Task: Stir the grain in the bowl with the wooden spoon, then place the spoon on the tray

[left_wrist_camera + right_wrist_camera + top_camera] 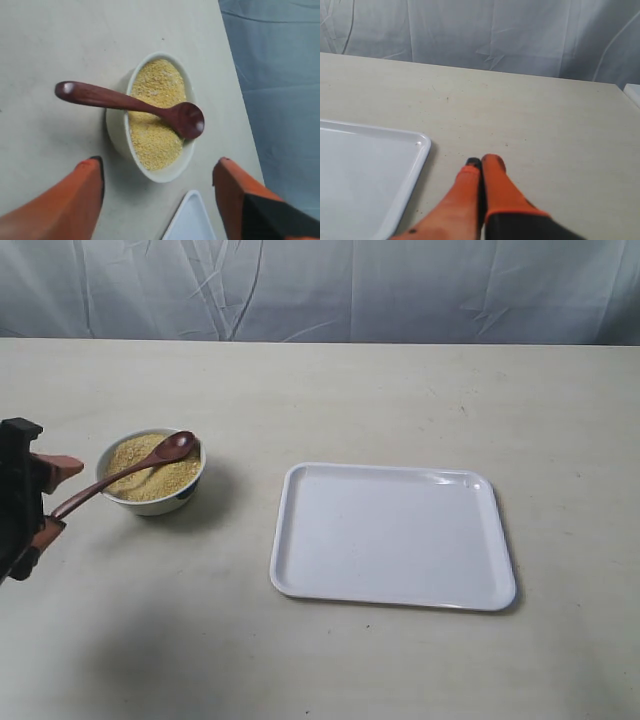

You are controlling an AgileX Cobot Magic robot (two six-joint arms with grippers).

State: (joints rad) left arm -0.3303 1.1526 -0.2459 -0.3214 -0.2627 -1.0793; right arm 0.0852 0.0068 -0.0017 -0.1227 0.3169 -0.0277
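The small white bowl stands at the left of the table, filled with yellowish grain. The dark wooden spoon rests with its head on the grain and its handle sticking out over the rim toward my left gripper. In the left wrist view the bowl, the grain and the spoon lie beyond my left gripper, which is open and holds nothing. The white tray lies to the right of the bowl. My right gripper is shut and empty, over bare table beside the tray's rim.
A pale cloth backdrop hangs behind the table's far edge. A corner of the tray shows between the left fingers. The right arm is out of the exterior view.
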